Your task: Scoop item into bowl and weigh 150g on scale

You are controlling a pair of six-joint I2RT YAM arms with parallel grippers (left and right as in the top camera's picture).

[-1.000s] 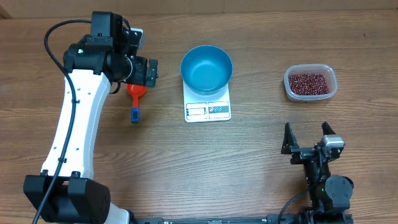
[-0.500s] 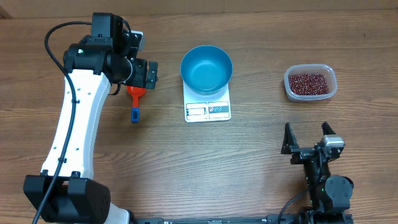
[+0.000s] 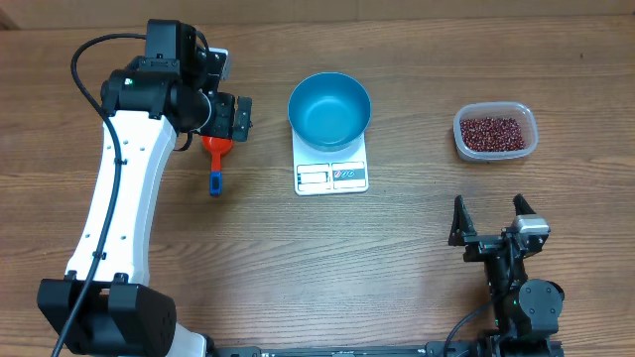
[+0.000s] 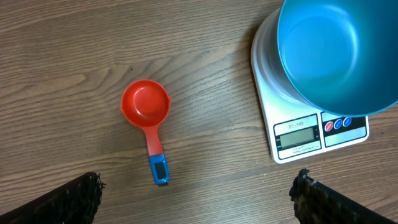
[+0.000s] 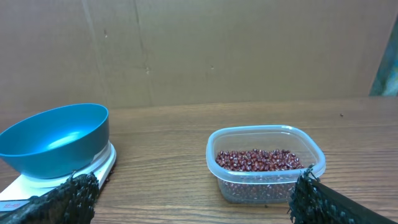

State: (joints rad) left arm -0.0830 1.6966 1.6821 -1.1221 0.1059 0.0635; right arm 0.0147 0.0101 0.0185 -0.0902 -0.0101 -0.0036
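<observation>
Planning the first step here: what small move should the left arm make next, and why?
Probably lower the open left tool to the red scoop lying below it, at its blue handle: the blue bowl on the scale is empty, and the beans sit in the clear tub.

the left arm (image 3: 114,208) is white with black joints and a looping black cable (image 3: 81,59); the right arm (image 3: 516,293) is all black. the left gripper (image 4: 199,199) and right gripper (image 5: 186,199) have rough black fingers.
</observation>
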